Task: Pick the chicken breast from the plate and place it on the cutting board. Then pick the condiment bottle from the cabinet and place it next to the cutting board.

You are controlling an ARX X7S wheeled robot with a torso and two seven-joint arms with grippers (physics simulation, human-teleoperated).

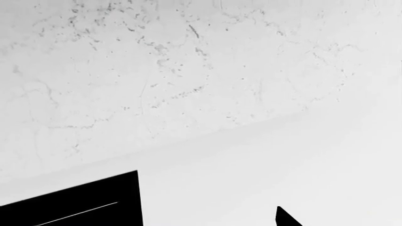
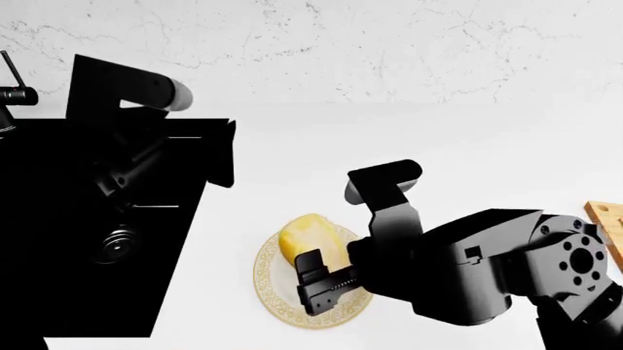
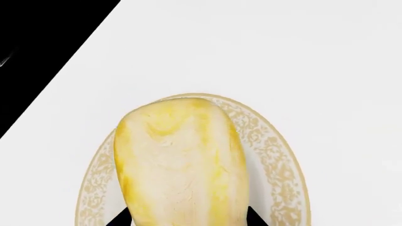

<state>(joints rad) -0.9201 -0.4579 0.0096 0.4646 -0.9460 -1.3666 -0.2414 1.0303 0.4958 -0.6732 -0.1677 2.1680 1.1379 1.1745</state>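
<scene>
So the right pincer (image 2: pixel 316 286) sits low over the near side of the plate (image 2: pixel 268 288), and in the right wrist view its 2 dark fingertips (image 3: pixel 119 219) flank the near end of the chicken breast (image 3: pixel 182 165), 1 on each side. The jaws look narrowed to about the meat's width, but I honestly can't tell whether they're squeezing it or just beside it. The chicken breast lies on the plate, its far end reaching the gold rim.

The plate rests on the white table (image 2: pixel 438 153), just right of the black sink (image 2: pixel 58 240). Off at the right edge of the head view a corner of the wooden cutting board (image 2: pixel 608 219) peeks out past the right arm, well apart from the plate.

Further back, the left arm (image 2: pixel 127 95) hangs over the sink. Its wrist camera only shows the table, the marble wall (image 2: pixel 389 44), part of the sink and a sliver of fingertip (image 1: pixel 285 217), so the left pincer's state is anyone's guess.
</scene>
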